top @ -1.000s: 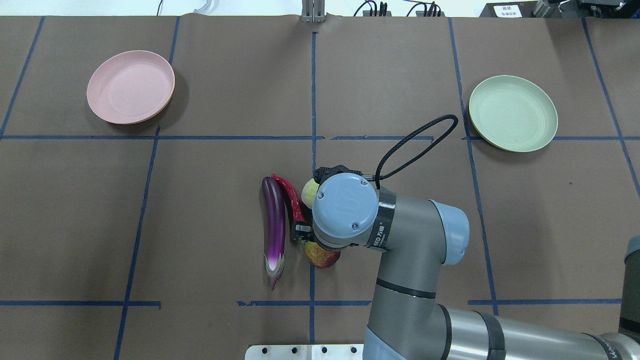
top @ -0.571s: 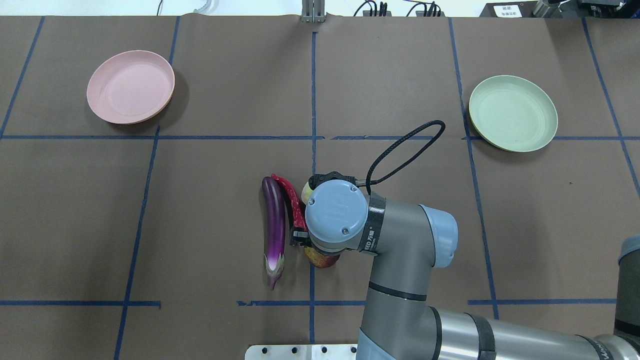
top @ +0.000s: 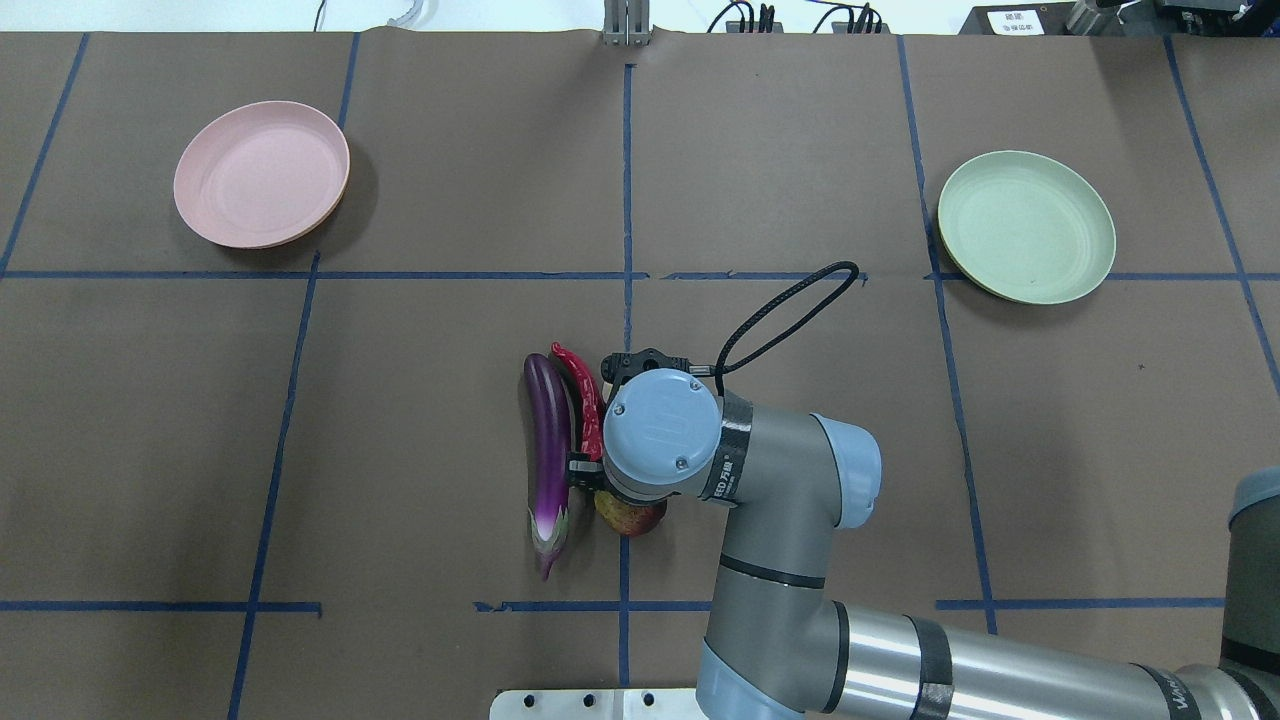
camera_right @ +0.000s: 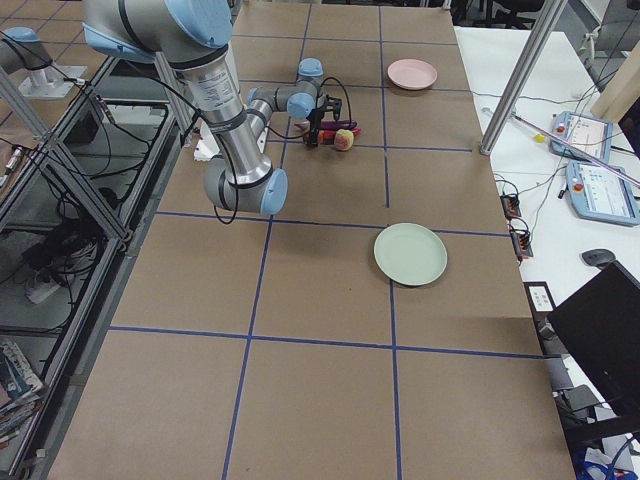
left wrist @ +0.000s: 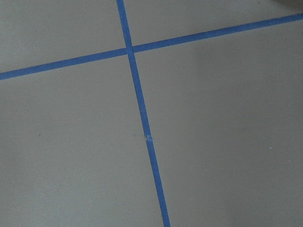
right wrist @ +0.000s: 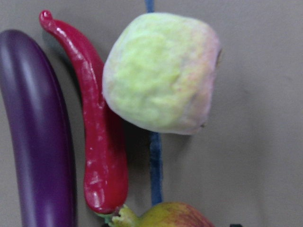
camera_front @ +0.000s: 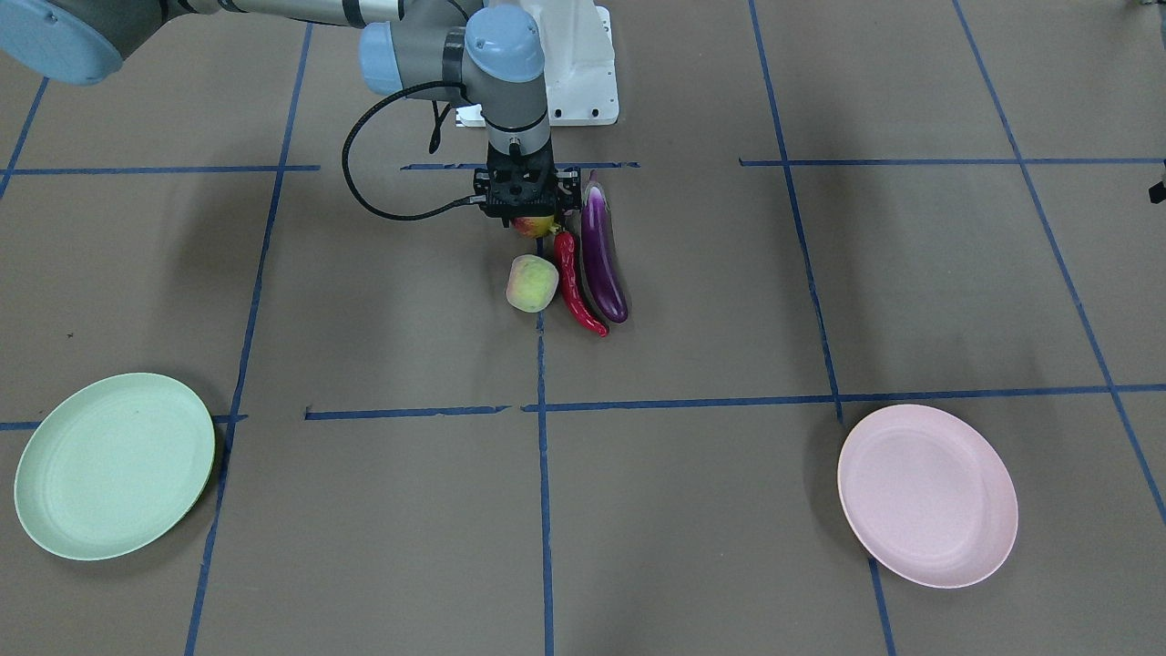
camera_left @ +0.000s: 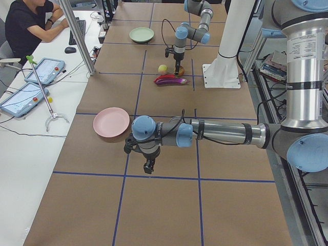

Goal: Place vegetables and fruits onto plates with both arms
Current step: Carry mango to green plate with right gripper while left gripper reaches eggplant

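My right gripper (camera_front: 528, 211) hangs straight down over the red-and-yellow-green mango (camera_front: 536, 226), jaws open on either side of it. The mango peeks out from under the right wrist (top: 660, 435) in the overhead view (top: 630, 517). The paler green fruit (camera_front: 532, 283) lies just beyond it. The red chili (top: 585, 395) and the purple eggplant (top: 550, 440) lie side by side beside the fruits. The pink plate (top: 262, 173) and the green plate (top: 1026, 226) are bare. My left gripper (camera_left: 148, 166) hangs above the table near the pink plate; I cannot tell if it is open.
Blue tape lines (top: 626, 200) cross the brown table cover. A black cable loop (top: 790, 300) sticks out from the right wrist. The white base block (camera_front: 569, 64) stands behind the produce. An operator (camera_left: 31, 25) sits at the side table.
My right wrist has moved left and slightly toward the robot, now hiding the green fruit from overhead. The mango and the chili tip have shifted a little.
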Robot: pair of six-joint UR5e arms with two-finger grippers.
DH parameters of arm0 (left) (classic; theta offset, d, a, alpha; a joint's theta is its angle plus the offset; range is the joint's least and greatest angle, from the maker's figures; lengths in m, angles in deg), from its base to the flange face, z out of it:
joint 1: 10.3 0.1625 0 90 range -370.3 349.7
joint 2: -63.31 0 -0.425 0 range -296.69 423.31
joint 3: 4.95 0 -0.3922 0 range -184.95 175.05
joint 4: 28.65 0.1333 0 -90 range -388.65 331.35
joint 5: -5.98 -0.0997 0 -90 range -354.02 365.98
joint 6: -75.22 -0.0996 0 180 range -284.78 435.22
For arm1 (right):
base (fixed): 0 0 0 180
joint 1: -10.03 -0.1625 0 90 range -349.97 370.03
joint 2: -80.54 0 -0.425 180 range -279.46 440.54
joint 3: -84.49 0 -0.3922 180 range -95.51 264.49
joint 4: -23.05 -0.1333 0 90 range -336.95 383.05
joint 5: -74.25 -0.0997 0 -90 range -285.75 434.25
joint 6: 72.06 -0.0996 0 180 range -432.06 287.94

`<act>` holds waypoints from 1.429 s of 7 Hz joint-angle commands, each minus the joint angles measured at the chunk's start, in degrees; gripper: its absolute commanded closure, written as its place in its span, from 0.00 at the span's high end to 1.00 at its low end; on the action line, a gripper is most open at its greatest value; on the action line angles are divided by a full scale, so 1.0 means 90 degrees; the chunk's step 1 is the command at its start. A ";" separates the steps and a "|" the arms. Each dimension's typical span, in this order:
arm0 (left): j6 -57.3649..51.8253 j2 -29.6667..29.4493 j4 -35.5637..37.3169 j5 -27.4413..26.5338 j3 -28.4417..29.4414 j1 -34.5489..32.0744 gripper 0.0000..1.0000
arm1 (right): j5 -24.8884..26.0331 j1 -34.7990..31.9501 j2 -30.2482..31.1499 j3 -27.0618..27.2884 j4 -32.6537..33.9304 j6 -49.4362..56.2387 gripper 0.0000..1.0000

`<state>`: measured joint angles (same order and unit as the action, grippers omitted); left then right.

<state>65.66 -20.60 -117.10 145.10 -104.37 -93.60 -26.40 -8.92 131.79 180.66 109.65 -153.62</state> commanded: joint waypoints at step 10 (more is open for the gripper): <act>0.8836 -0.3411 -0.2753 -0.2889 -0.0309 0.6419 1.00 | -0.0946 -0.4221 0.2051 -0.1352 -0.0425 0.5577 0.03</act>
<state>142.77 -50.20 -143.70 128.48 -106.81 -41.95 -34.44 -44.75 152.33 177.20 112.98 -105.46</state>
